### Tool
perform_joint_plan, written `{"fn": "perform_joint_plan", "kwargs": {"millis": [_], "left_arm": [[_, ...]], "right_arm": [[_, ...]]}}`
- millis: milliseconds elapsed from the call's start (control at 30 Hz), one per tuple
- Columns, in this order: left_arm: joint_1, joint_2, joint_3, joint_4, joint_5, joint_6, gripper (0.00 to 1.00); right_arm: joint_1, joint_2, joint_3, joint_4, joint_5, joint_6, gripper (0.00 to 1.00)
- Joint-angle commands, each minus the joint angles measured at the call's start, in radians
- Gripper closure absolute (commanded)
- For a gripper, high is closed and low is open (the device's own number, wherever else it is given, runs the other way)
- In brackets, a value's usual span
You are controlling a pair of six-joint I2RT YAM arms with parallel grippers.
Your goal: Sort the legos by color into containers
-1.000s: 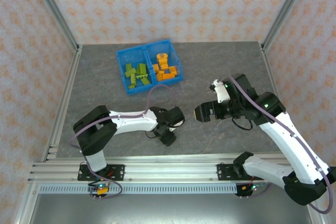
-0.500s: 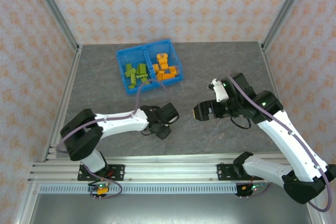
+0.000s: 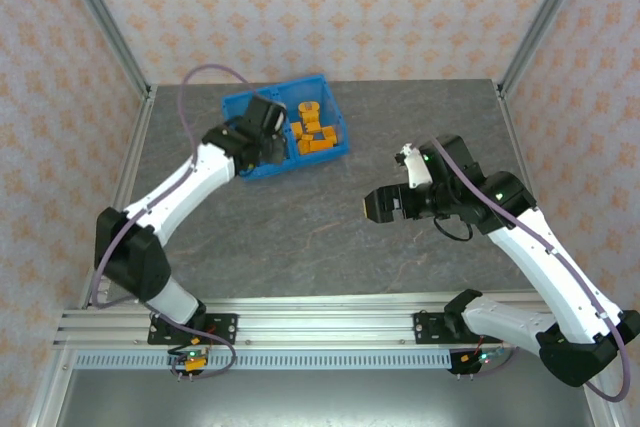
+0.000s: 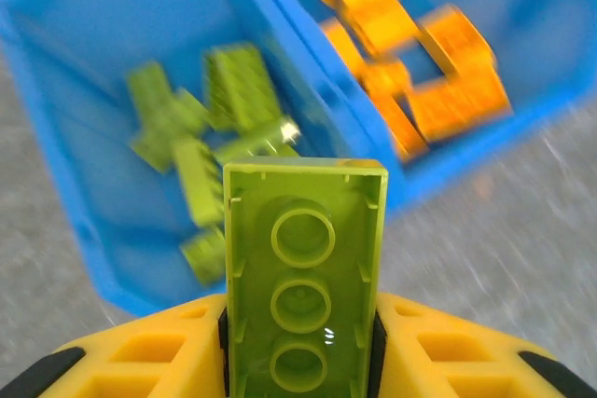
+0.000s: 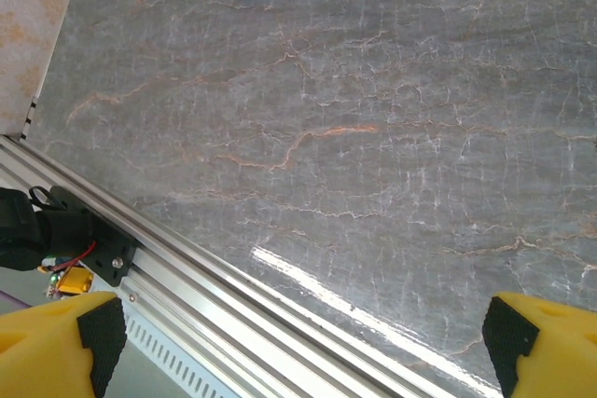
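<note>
Hovering at the near edge of the blue bin (image 3: 338, 119), the left tool (image 3: 258, 137) clamps a green brick (image 4: 303, 258); the right tool (image 3: 378, 205) hangs spread apart over open desk (image 3: 300, 237), well apart from the bin.

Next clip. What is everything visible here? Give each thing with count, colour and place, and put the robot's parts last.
blue bin: one, bright blue, two compartments, far left part of the table
green legos: several, lime green, left compartment
orange legos: several, orange, right compartment
green brick: one, lime green, underside facing the wrist camera, held above the bin
table: one, grey marbled
rail: one, aluminium, near edge
walls: peach patterned, around the table
left claw: yellow fingers, shut on the green brick
right claw: yellow fingers, open, above bare table
</note>
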Motion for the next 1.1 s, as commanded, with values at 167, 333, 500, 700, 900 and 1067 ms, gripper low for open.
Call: {"fn": "perform_joint_plan", "kwargs": {"millis": [167,333,500,700,900,1067], "left_arm": [[0.167,0.364,0.372,-0.099,-0.001,-0.050,0.58],[0.243,0.559,0.572,-0.131,0.101,-0.108,0.56],[0.254,0.639,0.685,-0.142,0.157,-0.096,0.44],[0.250,0.518,0.616,-0.097,0.213,-0.122,0.39],[0.214,0.117,0.304,0.081,0.276,-0.170,0.36],[0.155,-0.222,0.049,0.155,0.228,-0.147,0.32]], "right_arm": [[-0.004,-0.034,-0.007,0.024,0.011,0.047,0.01],[-0.004,-0.055,-0.010,0.026,0.010,0.067,0.01],[-0.004,-0.058,-0.015,0.027,0.003,0.075,0.01],[-0.004,-0.052,-0.016,0.043,0.039,0.069,0.01],[-0.004,-0.094,-0.067,0.149,0.421,0.136,0.01],[-0.004,-0.177,-0.253,0.318,0.890,0.162,0.01]]}}
